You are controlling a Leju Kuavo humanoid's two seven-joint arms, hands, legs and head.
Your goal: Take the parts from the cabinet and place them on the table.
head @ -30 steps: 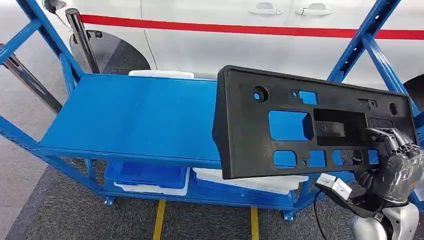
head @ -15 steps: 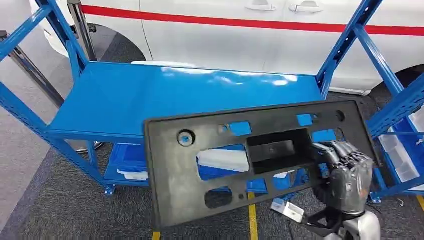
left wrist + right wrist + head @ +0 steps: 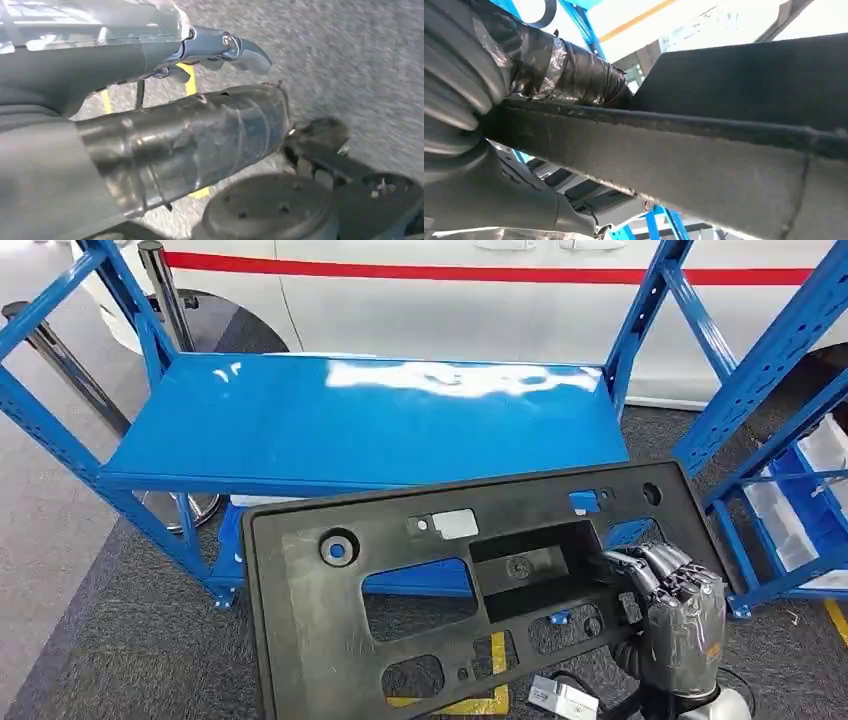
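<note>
Right hand (image 3: 672,605) grips black panel (image 3: 420,590); left hand (image 3: 220,47) state unclear; shelf (image 3: 370,425) bare.

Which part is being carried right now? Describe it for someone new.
In front of the blue metal shelf rack, the right hand grips a wide flat black plastic panel. Unlike the plain shelf, it is pierced by rectangular cut-outs and round holes.

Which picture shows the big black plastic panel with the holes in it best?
The head view: the big black plastic panel shows nearly whole there, holes and all, with the right hand gripping it. The right wrist view catches just its dark edge close up. The left wrist view looks at grey floor instead.
</note>
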